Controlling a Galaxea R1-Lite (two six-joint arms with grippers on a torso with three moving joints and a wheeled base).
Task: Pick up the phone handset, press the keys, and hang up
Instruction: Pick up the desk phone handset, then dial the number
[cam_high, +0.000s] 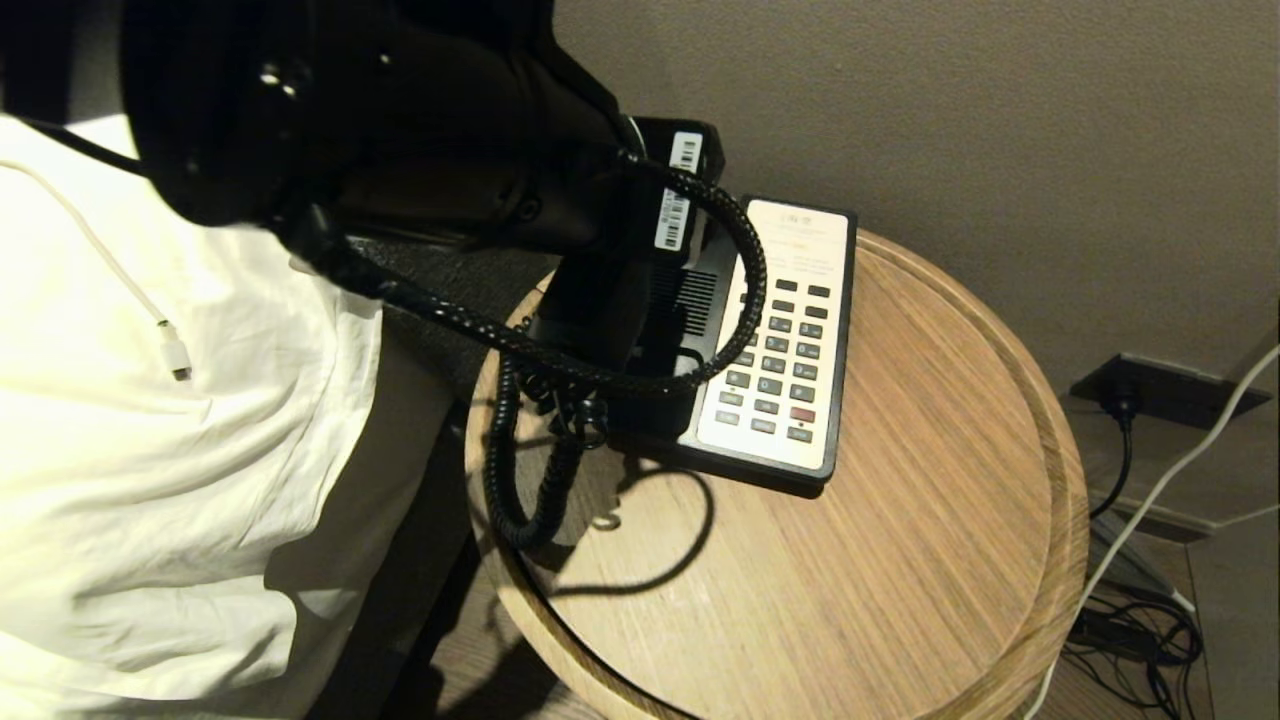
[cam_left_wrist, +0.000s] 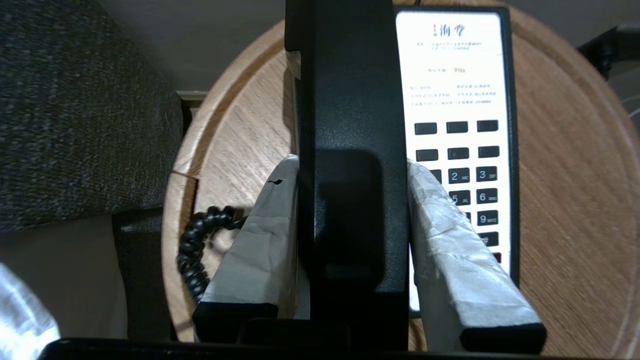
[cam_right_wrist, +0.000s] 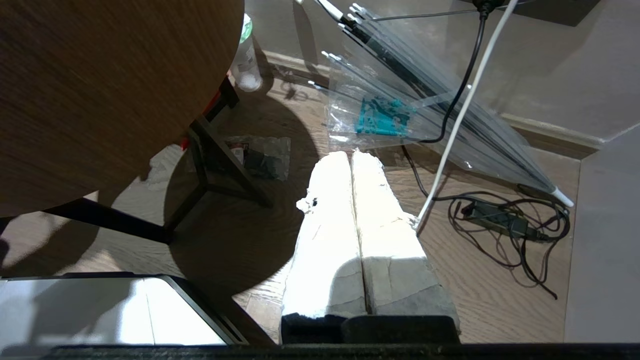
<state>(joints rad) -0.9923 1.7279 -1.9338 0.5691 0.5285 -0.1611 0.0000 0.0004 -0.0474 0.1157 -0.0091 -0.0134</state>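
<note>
My left gripper (cam_left_wrist: 352, 167) is shut on the phone handset (cam_left_wrist: 350, 100), its two white-wrapped fingers (cam_left_wrist: 260, 235) pressing the glossy black receiver from both sides. In the head view my left arm (cam_high: 450, 130) covers most of the handset (cam_high: 585, 315), which hangs over the left part of the phone base (cam_high: 690, 300). The black coiled cord (cam_high: 510, 470) droops over the table's left edge. To the handset's right the dark grey keys (cam_high: 785, 370) sit in rows on the white faceplate, one red key (cam_high: 802, 414) among them. My right gripper (cam_right_wrist: 352, 155) is shut, parked low beside the table.
The phone stands on a round wooden table (cam_high: 900, 560) against a wall. A bed with white sheets (cam_high: 150, 450) lies to the left. A wall socket (cam_high: 1150, 385) is at right and tangled cables (cam_high: 1140, 630) are on the floor below, with a clear umbrella (cam_right_wrist: 425, 100) nearby.
</note>
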